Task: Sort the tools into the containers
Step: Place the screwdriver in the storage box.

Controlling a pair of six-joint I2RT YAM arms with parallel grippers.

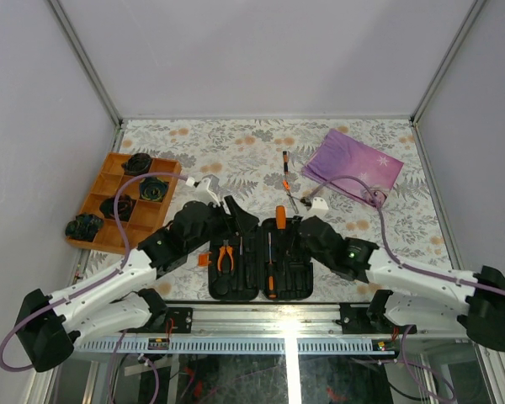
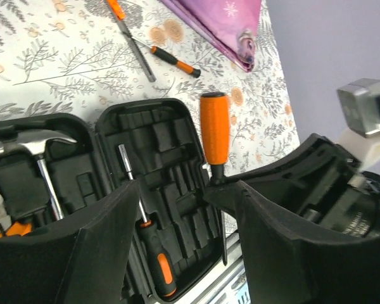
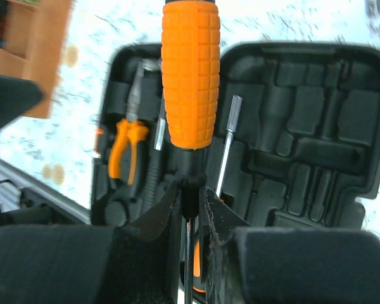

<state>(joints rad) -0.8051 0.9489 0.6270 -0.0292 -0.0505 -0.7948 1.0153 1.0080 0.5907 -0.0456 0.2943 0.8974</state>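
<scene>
Loose screwdriver and cutter show from left wrist; right wrist shows held screwdriver (image 3: 190,69).

A flowered table with a tray, a cloth, a case and two loose tools

The table (image 1: 236,139) wears a pale cover printed with grey leaves and orange blossoms. An orange divided tray (image 1: 101,187) lies at the left of the top view, set at a slant. A crumpled purple cloth (image 1: 353,164) lies at the upper right. An open black tool case (image 1: 299,273) lies flat at the lower centre, both halves spread. Between case and cloth, a long cutter (image 2: 136,44) and a short screwdriver (image 2: 174,60) lie just beside each other on the bare cover
</scene>
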